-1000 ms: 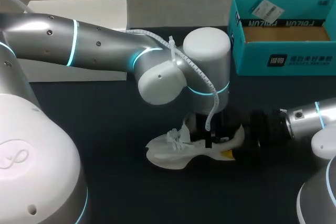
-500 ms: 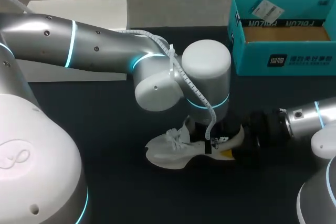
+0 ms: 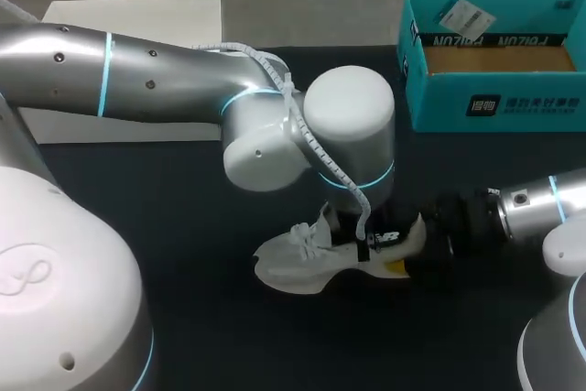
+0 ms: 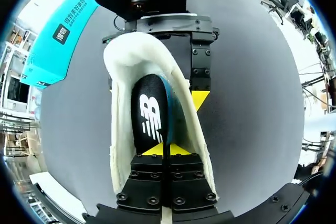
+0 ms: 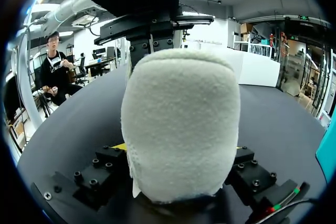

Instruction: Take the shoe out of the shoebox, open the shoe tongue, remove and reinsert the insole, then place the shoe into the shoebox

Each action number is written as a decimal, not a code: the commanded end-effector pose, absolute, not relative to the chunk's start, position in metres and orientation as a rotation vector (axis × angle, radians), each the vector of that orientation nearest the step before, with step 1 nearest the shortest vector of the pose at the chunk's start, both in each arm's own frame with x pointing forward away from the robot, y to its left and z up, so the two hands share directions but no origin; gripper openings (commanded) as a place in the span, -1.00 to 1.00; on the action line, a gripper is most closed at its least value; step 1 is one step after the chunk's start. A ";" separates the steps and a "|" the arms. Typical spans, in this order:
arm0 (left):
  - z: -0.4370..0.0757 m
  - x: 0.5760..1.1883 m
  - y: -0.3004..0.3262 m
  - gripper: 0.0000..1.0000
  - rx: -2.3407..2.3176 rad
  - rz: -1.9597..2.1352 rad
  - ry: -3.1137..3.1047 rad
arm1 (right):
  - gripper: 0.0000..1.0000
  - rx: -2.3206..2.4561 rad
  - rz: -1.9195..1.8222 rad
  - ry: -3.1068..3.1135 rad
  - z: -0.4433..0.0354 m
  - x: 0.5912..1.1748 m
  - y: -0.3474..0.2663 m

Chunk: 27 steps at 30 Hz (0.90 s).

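A white shoe (image 3: 293,267) lies on the dark table with its toe to the left. My right gripper (image 3: 414,255) clasps the heel (image 5: 181,124) from both sides, its black fingers (image 5: 102,169) pressed against the fuzzy cloth. My left gripper (image 4: 160,149) reaches down into the shoe's opening (image 4: 126,66). Its yellow tips are shut on the near end of the black insole (image 4: 149,114), which has a white logo and a teal edge. In the head view the left wrist (image 3: 352,148) hides most of the opening. The teal shoebox (image 3: 494,52) stands open at the back right.
A white box lies at the back left of the table. The shoebox (image 4: 52,40) is well away from the shoe. Dark bare table surrounds the shoe in front and to the left.
My left gripper has closed on the insole inside the shoe, and its wrist has drifted slightly left. The right arm and the shoe have stayed put.
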<state>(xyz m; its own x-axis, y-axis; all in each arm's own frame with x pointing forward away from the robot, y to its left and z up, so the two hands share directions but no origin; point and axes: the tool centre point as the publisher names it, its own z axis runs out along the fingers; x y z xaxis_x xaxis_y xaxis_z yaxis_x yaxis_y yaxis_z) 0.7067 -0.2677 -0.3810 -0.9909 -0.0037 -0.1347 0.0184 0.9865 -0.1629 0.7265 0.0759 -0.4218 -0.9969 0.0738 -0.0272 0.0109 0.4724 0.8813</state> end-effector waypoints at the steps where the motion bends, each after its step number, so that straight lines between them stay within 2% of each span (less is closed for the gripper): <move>1: -0.369 0.710 -0.252 -1.00 0.014 -0.350 3.022 | -1.00 0.077 1.576 2.643 -0.422 0.725 0.077; 27: -0.321 0.707 -0.248 -1.00 0.014 -0.836 3.059 | -1.00 0.077 1.576 2.643 -0.422 0.725 0.077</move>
<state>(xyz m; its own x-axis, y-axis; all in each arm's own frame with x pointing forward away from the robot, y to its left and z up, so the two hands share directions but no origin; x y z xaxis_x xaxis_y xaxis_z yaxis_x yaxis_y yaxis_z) 0.7098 -0.2546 -0.3258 -0.9994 0.0137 0.0308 -0.0019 0.8901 -0.4557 0.7263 0.0759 -0.4217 -0.9969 0.0741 -0.0272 0.0110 0.4722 0.8814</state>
